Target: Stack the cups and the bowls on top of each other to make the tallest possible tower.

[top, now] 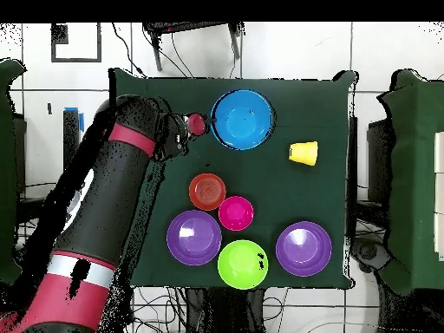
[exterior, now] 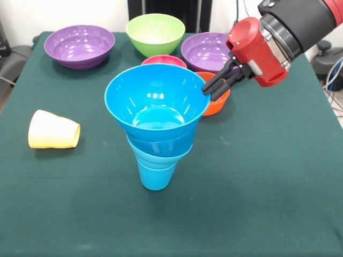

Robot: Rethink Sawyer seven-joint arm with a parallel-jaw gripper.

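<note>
On the dark green cloth-covered tabletop (exterior: 278, 176) stood the tower (exterior: 156, 128): a sky-blue tapered plastic cup (exterior: 155, 175) upright on its base, with glossy blue plastic bowls nested into its mouth, the widest blue bowl (exterior: 156, 99) on top so that the whole widened like a funnel. In the overhead view the tower (top: 243, 119) appeared as one blue disc near the tabletop's top edge.

The red and black arm reached in from the upper right of the front view. Its black pincer (exterior: 213, 89) sat right at the top bowl's rim on that side, the fingers close together; whether they clasped the rim or merely lay against it could not be told, nor how far apart they were.

A short pale yellow plastic cup (exterior: 53, 130) lay on its side well to the left of the tower, mouth turned away from it.

Behind the tower sat the other bowls, all upright: a small pink-red bowl (exterior: 164, 61) just past the top rim, a small orange bowl (exterior: 218, 101) partly hidden behind the pincer, a large purple bowl (exterior: 79, 46) at far left, a lime green bowl (exterior: 155, 33) at the middle back, and a second purple bowl (exterior: 206, 51) to its right. From overhead, the orange bowl (top: 207, 192) and pink-red bowl (top: 236, 212) lay just beside each other.
</note>
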